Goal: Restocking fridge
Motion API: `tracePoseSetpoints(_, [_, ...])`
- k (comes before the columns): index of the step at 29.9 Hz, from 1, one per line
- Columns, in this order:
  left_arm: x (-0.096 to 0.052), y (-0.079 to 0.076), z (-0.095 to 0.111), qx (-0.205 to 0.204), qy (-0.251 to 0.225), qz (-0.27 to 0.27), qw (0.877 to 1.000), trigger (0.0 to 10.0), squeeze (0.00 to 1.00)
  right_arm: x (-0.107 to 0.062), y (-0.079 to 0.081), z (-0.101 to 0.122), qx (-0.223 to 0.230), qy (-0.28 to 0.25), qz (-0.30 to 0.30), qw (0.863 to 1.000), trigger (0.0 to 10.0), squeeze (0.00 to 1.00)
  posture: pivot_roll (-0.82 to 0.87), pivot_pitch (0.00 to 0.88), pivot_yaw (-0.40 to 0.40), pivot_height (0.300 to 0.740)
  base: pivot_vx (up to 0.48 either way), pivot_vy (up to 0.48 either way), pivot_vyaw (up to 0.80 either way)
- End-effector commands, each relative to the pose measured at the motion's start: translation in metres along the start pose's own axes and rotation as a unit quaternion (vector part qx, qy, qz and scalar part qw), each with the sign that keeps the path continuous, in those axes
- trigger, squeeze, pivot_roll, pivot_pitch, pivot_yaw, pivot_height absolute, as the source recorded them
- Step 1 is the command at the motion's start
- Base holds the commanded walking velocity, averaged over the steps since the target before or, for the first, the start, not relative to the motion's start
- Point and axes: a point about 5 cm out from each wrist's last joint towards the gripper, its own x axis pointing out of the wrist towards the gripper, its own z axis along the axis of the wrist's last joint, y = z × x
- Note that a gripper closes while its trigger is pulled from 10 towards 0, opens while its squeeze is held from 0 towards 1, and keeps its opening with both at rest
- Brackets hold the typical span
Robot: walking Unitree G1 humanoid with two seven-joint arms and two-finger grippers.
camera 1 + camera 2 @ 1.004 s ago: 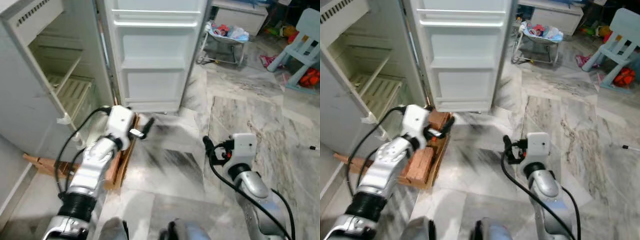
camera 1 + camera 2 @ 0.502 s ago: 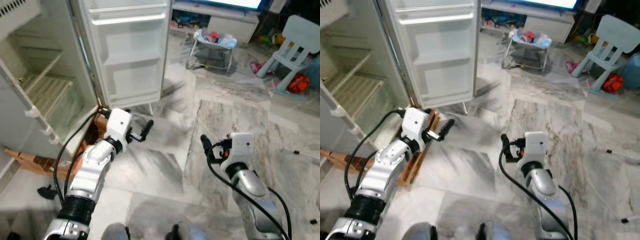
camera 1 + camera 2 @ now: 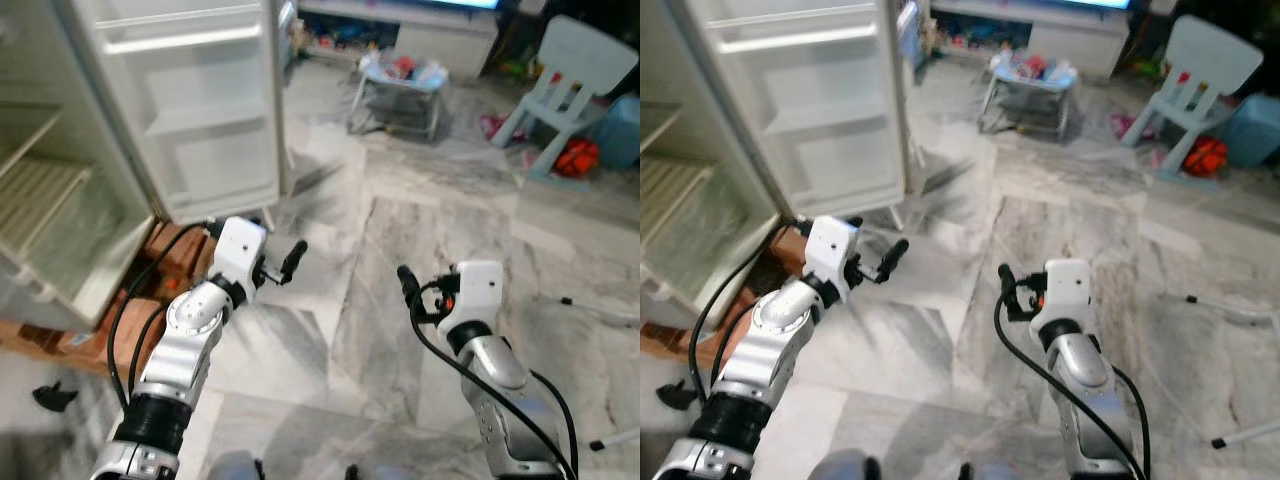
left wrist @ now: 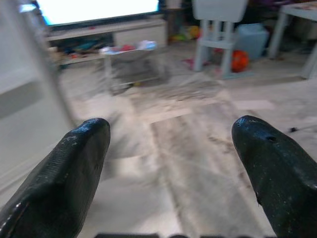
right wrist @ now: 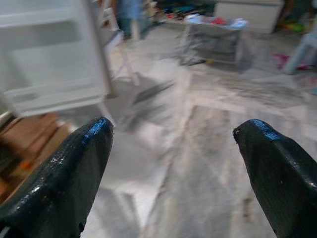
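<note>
- The fridge (image 3: 60, 190) stood at about ten o'clock from the robot, its door (image 3: 190, 100) swung wide and its bare door shelves facing the room.
- The inner wire shelf (image 3: 35, 195) lay at nine o'clock, with nothing on it that could be made out.
- The left gripper (image 3: 292, 262) was the nearer one to the fridge. It hung over the marble floor (image 3: 400, 240) just off the door's lower corner, pointing toward about one o'clock, away from the cabinet.
- In the left wrist view its fingers (image 4: 64, 173) stood wide apart with only blurred floor between them; it held and touched nothing.
- The right gripper (image 3: 404, 283) sat at about two o'clock from the robot, well apart from the fridge, over the marble.
- In the right wrist view its fingers (image 5: 69, 168) were likewise spread wide and carried nothing; the fridge door showed beyond them.
- Something brown lay on the floor at the fridge's foot, partly behind the left forearm at about nine o'clock; what it was or held could not be told.
- A light blue child's chair (image 3: 570, 85) stood far off at two o'clock, and a small wire-legged stand (image 3: 400, 85) at twelve o'clock.
- My judgement: no item for restocking was in either gripper, so the coming move would turn on finding stock, with the left arm better placed for the fridge.
</note>
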Motion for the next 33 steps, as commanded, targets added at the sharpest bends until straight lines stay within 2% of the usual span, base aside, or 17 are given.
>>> tracePoseSetpoints(1, [0.003, -0.011, 0.002, 0.003, -0.004, -0.02, 1.0, 10.0, 0.0, -0.001, -0.008, -0.001, 0.004, 0.0, -0.02, 1.0, 10.0, 0.0, 0.02, 0.076, -0.037, 0.74, 0.48, 0.0, 0.0])
tracePoseSetpoints(7, [0.003, -0.013, 0.002, 0.007, -0.005, -0.022, 1.0, 10.0, 0.0, 0.001, -0.006, 0.001, 0.008, -0.005, -0.019, 1.0, 10.0, 0.0, 0.02, 0.079, -0.037, 0.74, 0.48, 0.0, 0.0])
tracePoseSetpoints(13, [0.003, -0.012, 0.011, 0.02, -0.013, -0.015, 1.0, 10.0, 0.0, 0.009, -0.007, 0.008, 0.004, -0.015, -0.021, 1.0, 10.0, 0.0, 0.04, 0.098, -0.027, 0.74, 0.48, 0.0, -0.74])
tracePoseSetpoints(15, [-0.001, -0.008, 0.012, 0.02, -0.01, 0.009, 1.0, 10.0, 0.0, 0.012, -0.009, 0.016, 0.004, -0.033, -0.034, 0.999, 10.0, 0.0, 0.04, 0.102, -0.011, 0.74, 0.48, 0.0, -0.8])
tracePoseSetpoints(19, [-0.008, -0.011, 0.01, 0.006, -0.013, 0.008, 1.0, 10.0, 0.0, 0.015, -0.01, 0.021, 0.014, -0.045, -0.053, 0.997, 10.0, 0.0, 0.03, 0.107, -0.008, 0.74, 0.48, 0.0, -0.8])
tracePoseSetpoints(24, [-0.006, -0.013, 0.006, -0.02, -0.013, 0.019, 1.0, 10.0, 0.0, 0.017, -0.005, 0.02, 0.006, -0.043, -0.036, 0.998, 10.0, 0.0, 0.02, 0.106, -0.008, 0.74, 0.477, 0.0, -0.8])
tracePoseSetpoints(30, [-0.002, -0.006, 0.006, -0.037, -0.019, 0.06, 0.997, 10.0, 0.0, 0.022, -0.006, 0.021, 0.005, -0.044, -0.038, 0.998, 10.0, 0.0, 0.02, 0.091, -0.004, 0.74, 0.391, 0.165, -0.8])
tracePoseSetpoints(33, [-0.002, -0.001, 0.006, -0.029, -0.025, 0.09, 0.995, 10.0, 0.0, 0.025, -0.006, 0.021, 0.006, -0.046, -0.041, 0.998, 10.0, 0.0, 0.02, 0.083, -0.002, 0.74, 0.341, 0.337, -0.8])
